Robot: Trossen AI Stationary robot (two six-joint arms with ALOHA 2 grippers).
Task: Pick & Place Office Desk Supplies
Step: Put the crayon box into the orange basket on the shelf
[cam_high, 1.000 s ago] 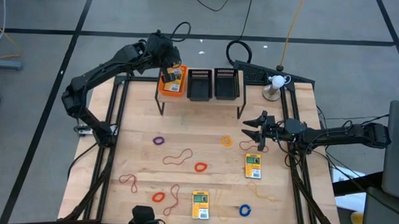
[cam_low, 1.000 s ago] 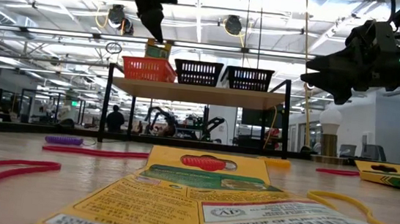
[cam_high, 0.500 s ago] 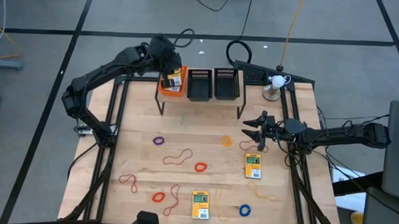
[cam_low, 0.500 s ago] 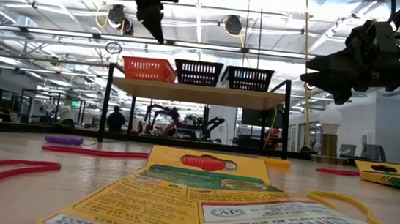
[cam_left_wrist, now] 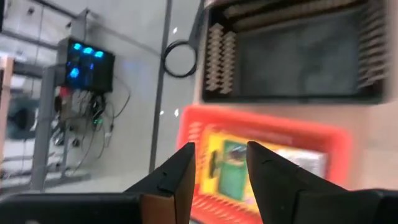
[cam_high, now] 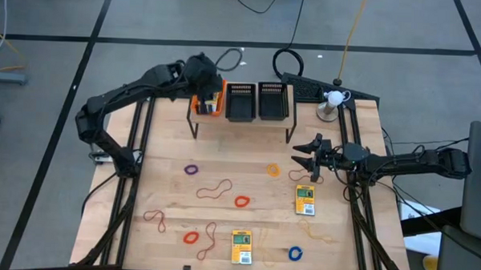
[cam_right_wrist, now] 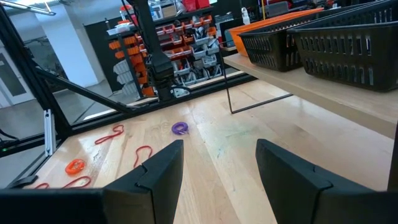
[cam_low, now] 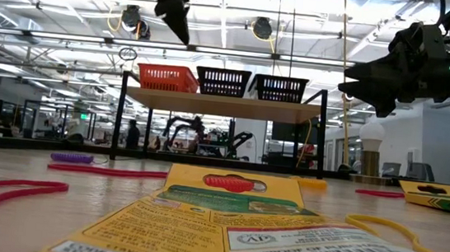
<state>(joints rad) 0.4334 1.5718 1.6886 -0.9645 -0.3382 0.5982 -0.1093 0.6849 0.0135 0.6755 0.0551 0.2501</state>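
While both grippers hang spread, bands and card boxes [cam_high: 305, 200] dot the wooden table [cam_high: 248, 155] amid grey floor.

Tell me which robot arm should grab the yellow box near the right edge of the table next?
Probably the right. The right gripper hangs open just above that card box, with nothing held. The left gripper is open too, but far off over the orange bin on the shelf.

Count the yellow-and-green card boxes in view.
3 visible: one in the orange bin beneath the left gripper, seen from the left wrist; one near the right gripper; one at the table's front edge. Others may be hidden.
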